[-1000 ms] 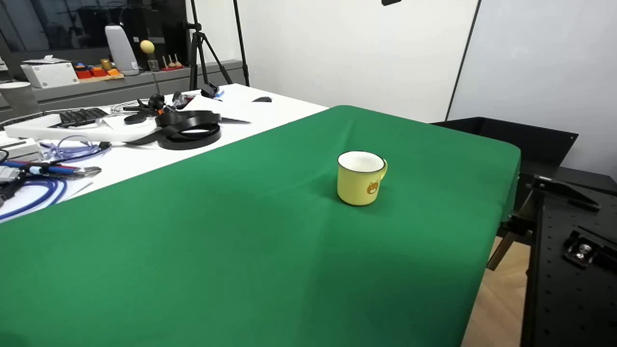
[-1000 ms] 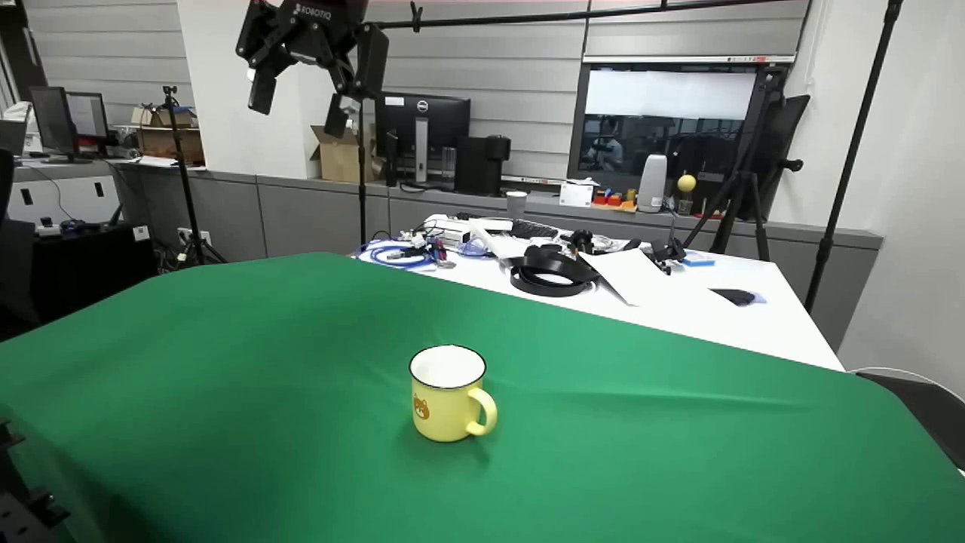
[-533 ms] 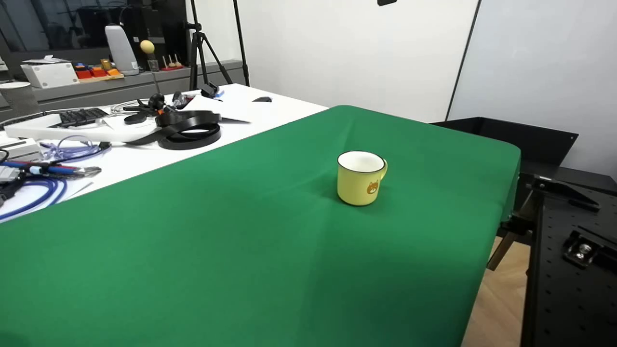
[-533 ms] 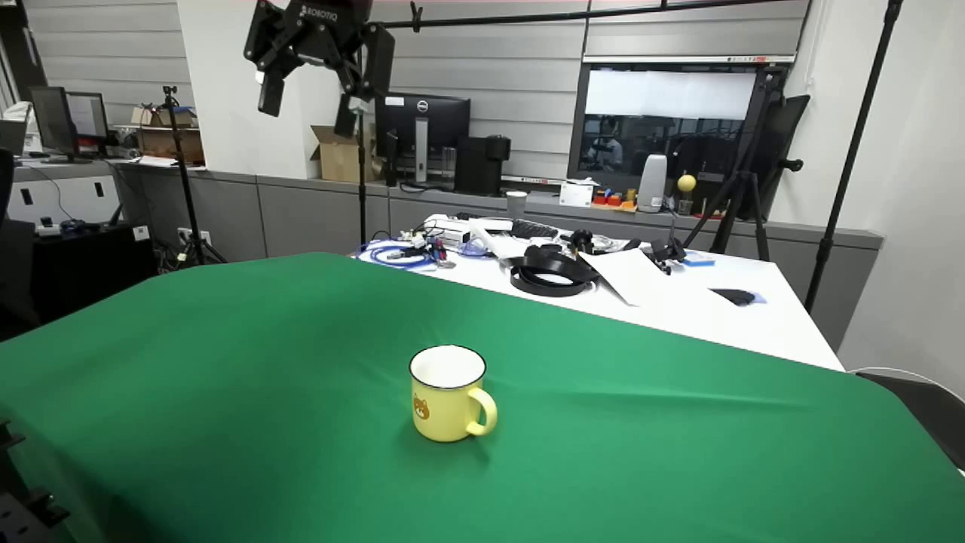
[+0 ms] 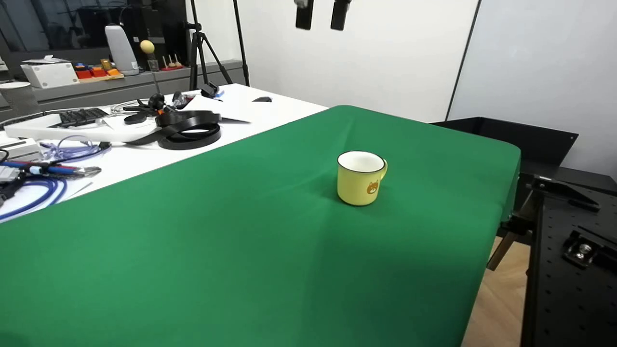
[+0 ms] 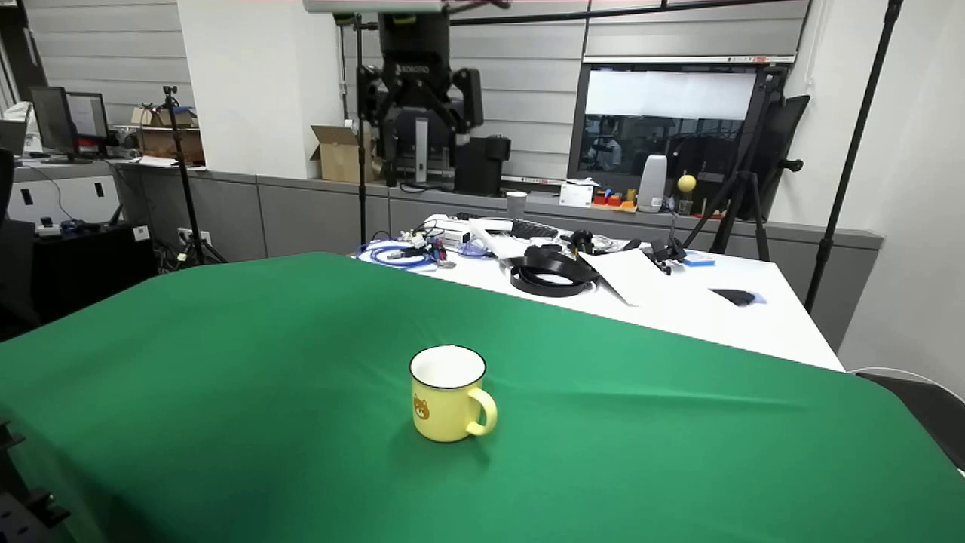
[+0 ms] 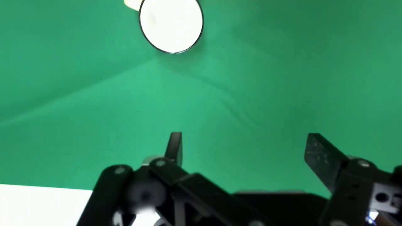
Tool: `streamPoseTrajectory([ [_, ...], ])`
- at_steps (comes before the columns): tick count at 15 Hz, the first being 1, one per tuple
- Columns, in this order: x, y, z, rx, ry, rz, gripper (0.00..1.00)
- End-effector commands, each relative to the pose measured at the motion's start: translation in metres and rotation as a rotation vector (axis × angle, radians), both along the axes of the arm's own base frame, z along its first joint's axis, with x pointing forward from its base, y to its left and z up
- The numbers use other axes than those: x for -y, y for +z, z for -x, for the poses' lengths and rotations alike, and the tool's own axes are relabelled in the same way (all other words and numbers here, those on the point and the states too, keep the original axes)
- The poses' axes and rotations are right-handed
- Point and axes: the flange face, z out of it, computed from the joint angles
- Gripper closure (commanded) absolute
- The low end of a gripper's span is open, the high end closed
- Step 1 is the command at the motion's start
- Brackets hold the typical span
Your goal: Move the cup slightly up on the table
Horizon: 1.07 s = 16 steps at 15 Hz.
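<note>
Cup (image 5: 355, 187) upright on surface (image 5: 231, 260) — hand (image 5: 321, 23) high, not yet over it, grasping nothing, fingers (image 5: 303, 18) spread presumably so cup fits between for coming shift.

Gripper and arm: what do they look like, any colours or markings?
The gripper is black and visibly jointed, with blocky fingers. Of the arm, just a pale piece shows, cut off by an exterior view's top edge.
</note>
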Motion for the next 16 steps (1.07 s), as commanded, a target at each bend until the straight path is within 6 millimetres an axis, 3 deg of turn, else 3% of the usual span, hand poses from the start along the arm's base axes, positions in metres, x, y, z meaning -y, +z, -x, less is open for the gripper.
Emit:
streamPoseTrajectory([
  [1, 0.021, -0.048, -0.026, 0.012, -0.072, 0.027, 0.0],
  [6, 0.03, -0.124, -0.034, -0.054, -0.106, 0.062, 0.0],
  [9, 0.026, -0.157, -0.033, -0.108, -0.106, 0.066, 0.0],
  [16, 0.021, -0.182, -0.034, -0.18, -0.126, 0.037, 0.0],
])
